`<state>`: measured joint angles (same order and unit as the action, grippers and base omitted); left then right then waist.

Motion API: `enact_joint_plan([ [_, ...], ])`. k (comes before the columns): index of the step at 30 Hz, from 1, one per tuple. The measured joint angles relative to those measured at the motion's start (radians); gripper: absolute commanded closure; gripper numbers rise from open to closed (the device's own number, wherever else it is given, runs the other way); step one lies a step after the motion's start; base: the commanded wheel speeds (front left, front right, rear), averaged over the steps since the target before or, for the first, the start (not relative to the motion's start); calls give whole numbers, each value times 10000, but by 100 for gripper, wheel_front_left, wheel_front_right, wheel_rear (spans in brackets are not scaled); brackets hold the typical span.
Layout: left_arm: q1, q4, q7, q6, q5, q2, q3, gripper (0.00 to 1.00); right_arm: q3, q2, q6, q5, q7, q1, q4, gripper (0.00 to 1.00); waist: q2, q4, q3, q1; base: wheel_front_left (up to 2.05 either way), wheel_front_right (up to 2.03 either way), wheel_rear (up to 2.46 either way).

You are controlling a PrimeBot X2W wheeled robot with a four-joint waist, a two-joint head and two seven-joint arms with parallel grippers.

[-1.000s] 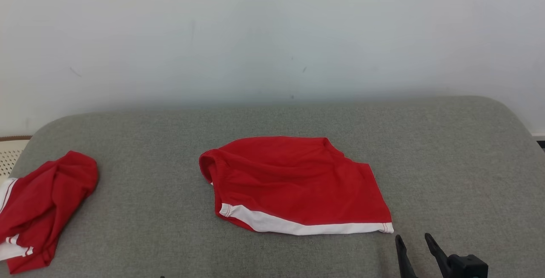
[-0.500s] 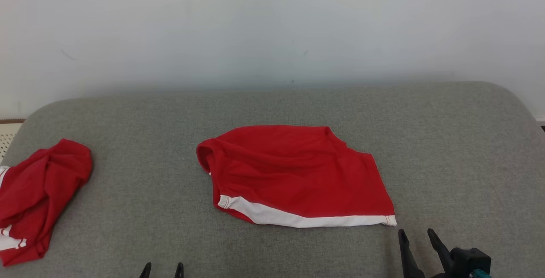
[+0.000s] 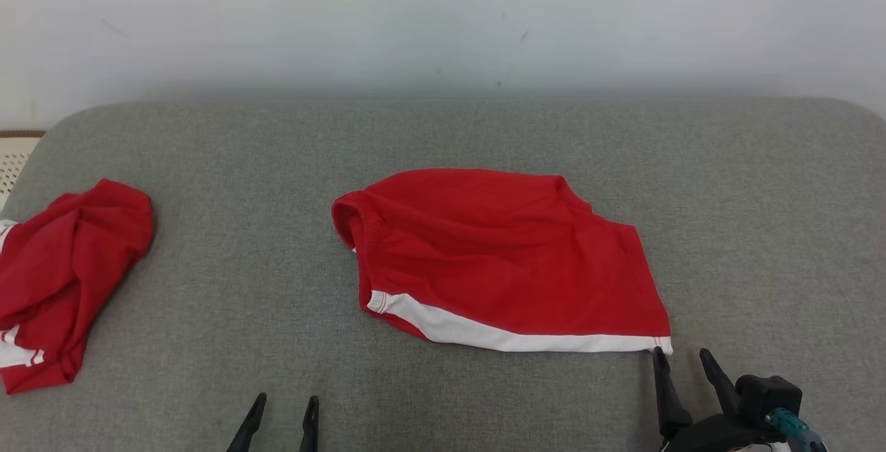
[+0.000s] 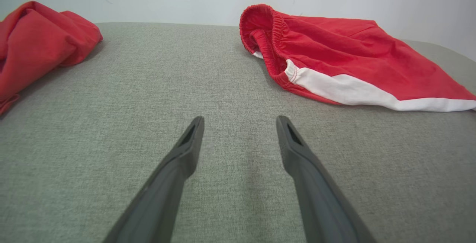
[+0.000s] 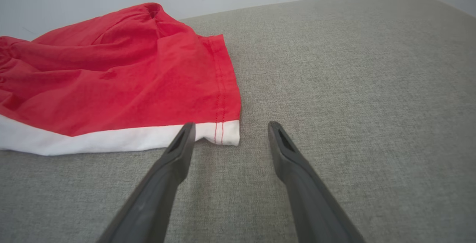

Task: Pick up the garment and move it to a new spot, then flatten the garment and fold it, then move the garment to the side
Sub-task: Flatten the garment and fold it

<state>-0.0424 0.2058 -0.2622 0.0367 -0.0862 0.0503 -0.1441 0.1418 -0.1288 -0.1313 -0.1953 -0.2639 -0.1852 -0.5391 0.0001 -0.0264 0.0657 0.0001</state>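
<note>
The garment [image 3: 498,258], red shorts with a white band along the near hem, lies folded on the grey cushion [image 3: 242,182], waistband to the left. In the left wrist view the garment [image 4: 346,60] sits at upper right; in the right wrist view the garment [image 5: 111,83] spreads at left. My right gripper [image 3: 682,358] stands open just in front of the garment's near right corner, its left fingertip [image 5: 187,129] at the white hem. My left gripper [image 3: 286,405] is open over bare cushion, well short of the garment's left end; its own view shows the left gripper [image 4: 240,122] empty.
A second red and white garment [image 3: 62,279] lies crumpled at the cushion's left edge, also at the left of the left wrist view [image 4: 37,42]. A pale wall [image 3: 443,16] rises behind the cushion. A cream perforated object [image 3: 14,161] shows at far left.
The head camera has tilted down, so everything sits higher in view. My left gripper has come into view at the bottom. My right gripper has drawn up to the garment's near right corner.
</note>
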Motion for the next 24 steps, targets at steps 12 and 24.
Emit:
enact_joint_plan([
  [12, -234, 2, 0, 0, 17, 0, -23, 0, 29, 15, 0, -96, 0, -414, -504, 0, 0, 328, 509, 0, 0, 0, 0],
  [24, -410, 13, 0, 0, 17, -2, -98, 0, -38, 17, 0, -165, -2, -684, -721, 5, 0, 439, 778, 0, 0, 0, 0],
])
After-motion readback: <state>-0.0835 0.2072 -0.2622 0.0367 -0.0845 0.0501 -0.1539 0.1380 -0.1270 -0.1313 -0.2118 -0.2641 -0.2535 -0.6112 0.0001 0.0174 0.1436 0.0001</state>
